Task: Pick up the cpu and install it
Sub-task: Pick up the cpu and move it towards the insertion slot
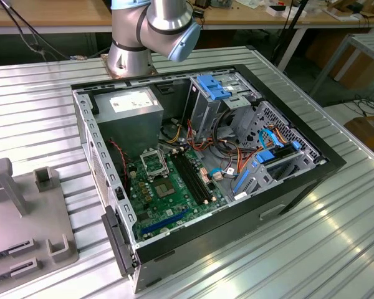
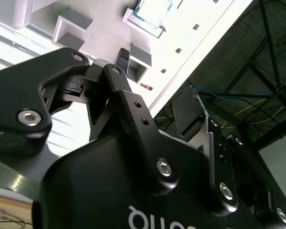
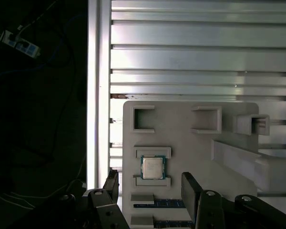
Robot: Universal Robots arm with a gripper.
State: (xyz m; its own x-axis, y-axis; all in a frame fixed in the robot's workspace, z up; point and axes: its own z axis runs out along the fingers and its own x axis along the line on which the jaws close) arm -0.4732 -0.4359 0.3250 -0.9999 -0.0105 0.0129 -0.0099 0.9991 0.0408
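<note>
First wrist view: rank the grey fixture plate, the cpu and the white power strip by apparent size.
Largest: grey fixture plate.
Then cpu and white power strip, about alike; the strip is farther away, so unranked.

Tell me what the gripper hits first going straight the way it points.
Probably the small flat silver-topped cpu seated in the pale grey plastic holder, lined up just ahead of the open gripper; depth is unclear.

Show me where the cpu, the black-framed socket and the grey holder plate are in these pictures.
cpu [image 3: 152, 168]: first wrist view, middle of its silver top.
black-framed socket [image 1: 153, 164]: exterior view, middle of the socket.
grey holder plate [image 3: 181, 143]: first wrist view, bare flat surface.
</note>
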